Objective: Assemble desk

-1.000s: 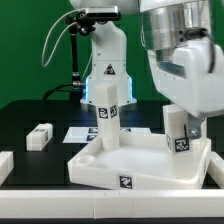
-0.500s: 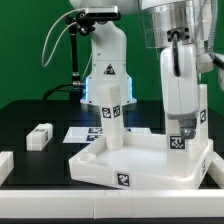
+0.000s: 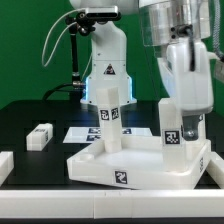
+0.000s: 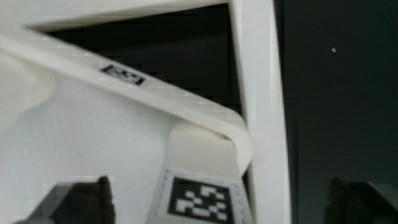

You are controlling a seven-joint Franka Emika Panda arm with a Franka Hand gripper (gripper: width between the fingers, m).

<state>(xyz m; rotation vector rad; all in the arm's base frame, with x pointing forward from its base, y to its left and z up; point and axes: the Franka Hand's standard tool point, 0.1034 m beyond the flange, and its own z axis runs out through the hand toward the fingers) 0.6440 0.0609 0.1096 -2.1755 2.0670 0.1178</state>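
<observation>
Two-finger gripper (image 4: 222, 198) spread wide, dark fingers either side of the upright white plastic block leg (image 3: 171, 128), gaps showing. That leg stands inside the wide white rimmed plastic panel (image 3: 100, 168), by the black worktop (image 3: 30, 115) front edge, with a second upright leg (image 3: 109, 118).

Robotics lab bench. Plain green backdrop (image 3: 25, 50), matte black worktop (image 3: 25, 115), big white robot arm (image 3: 108, 50) trailing black cables (image 3: 50, 40), flat white marker board (image 3: 78, 133) on the worktop.

White rimmed panel (image 3: 100, 166) flat; first leg (image 3: 108, 118), second leg (image 3: 172, 128) upright inside; third leg (image 3: 40, 135) apart.
</observation>
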